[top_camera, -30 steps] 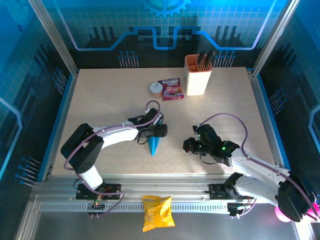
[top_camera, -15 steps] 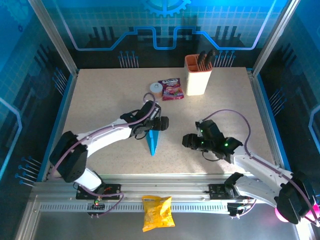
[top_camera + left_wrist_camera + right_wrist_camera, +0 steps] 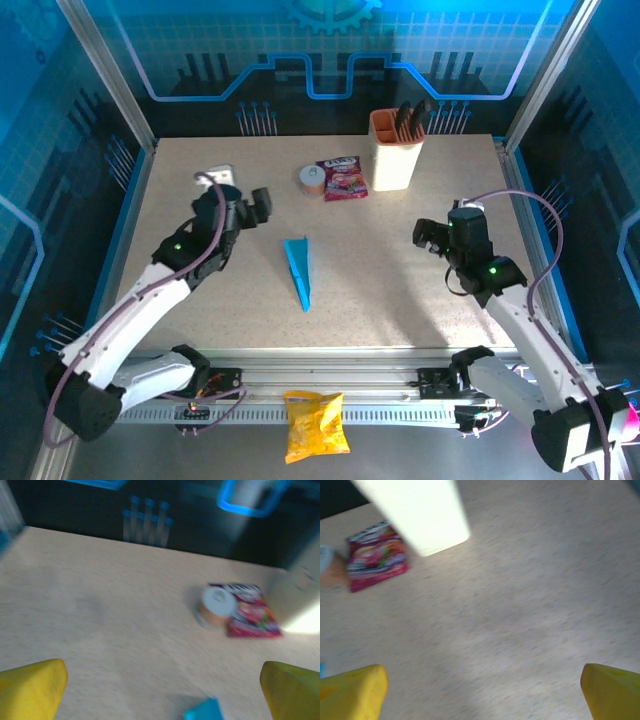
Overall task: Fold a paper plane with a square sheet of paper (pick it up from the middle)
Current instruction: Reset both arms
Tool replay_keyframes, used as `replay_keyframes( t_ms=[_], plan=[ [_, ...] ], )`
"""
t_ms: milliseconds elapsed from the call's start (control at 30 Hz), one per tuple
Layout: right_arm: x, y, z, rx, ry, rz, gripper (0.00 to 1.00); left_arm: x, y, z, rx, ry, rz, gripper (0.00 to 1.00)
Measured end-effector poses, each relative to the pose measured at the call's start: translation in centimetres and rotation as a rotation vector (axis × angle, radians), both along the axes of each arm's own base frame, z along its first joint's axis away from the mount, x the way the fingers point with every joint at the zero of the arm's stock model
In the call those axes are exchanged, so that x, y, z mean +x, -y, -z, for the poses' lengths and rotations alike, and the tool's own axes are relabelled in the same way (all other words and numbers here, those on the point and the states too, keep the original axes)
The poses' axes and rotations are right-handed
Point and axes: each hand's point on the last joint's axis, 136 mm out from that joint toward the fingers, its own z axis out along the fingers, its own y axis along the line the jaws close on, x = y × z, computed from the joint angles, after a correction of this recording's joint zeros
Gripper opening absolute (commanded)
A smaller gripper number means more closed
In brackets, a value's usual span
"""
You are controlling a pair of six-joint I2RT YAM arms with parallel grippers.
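The cyan-blue paper plane [image 3: 298, 271] lies flat near the table's middle as a slim dart, its point toward the near edge. Nothing touches it. My left gripper [image 3: 258, 204] hovers to its back left, open, yellow fingertips [image 3: 31, 688] wide apart over bare table; a blue corner of the plane [image 3: 202, 711] shows at the bottom edge of the left wrist view. My right gripper [image 3: 428, 236] hangs well to the plane's right, open, with its fingertips [image 3: 353, 690] spread and only tabletop between them.
A red-purple snack packet [image 3: 342, 178] and a small can lie at the back centre, beside a white and orange utensil holder [image 3: 395, 150]. A yellow crisp bag [image 3: 315, 425] sits in front of the table's rail. Blue rails edge the table [image 3: 200, 300].
Both grippers have drawn away from the plane, the left up and back-left, the right back-right, and both have opened wide. The plane now lies free, shifted slightly.
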Motion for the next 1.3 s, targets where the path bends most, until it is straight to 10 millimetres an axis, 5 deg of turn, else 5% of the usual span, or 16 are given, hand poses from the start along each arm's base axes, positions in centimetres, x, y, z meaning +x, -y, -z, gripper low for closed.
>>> replay_keyframes(
  t_ms=[167, 300, 533, 667, 767, 900, 1300],
  plan=[
    [1.8, 3.2, 2.9, -0.148, -0.007, 0.039, 0.99, 0.1, -7.6, 4.3, 0.046, -0.008, -0.206, 1.0],
    [2.7, 4.5, 6.6, -0.214, -0.03, 0.038, 0.99, 0.4, -11.2, 8.3, 0.108, -0.048, -0.29, 1.0],
    [5.5, 3.9, 11.3, -0.263, 0.015, -0.024, 0.99, 1.6, -12.8, 16.5, 0.212, -0.125, -0.289, 1.0],
    [7.1, 2.9, 11.7, -0.278, 0.075, -0.094, 0.99, 1.9, -11.8, 19.9, 0.204, -0.112, -0.22, 1.0],
    [8.1, 2.5, 11.2, -0.256, 0.195, -0.126, 0.99, 2.8, -10.7, 20.7, 0.191, -0.086, -0.152, 1.0],
    [7.7, 2.7, 13.6, -0.231, 0.175, -0.171, 0.99, 4.2, -9.3, 20.2, 0.159, -0.037, -0.059, 1.0],
    [9.2, 0.8, 11.3, -0.25, 0.261, -0.245, 0.99, 5.6, -7.6, 18.9, 0.121, 0.06, 0.056, 1.0]
  ],
)
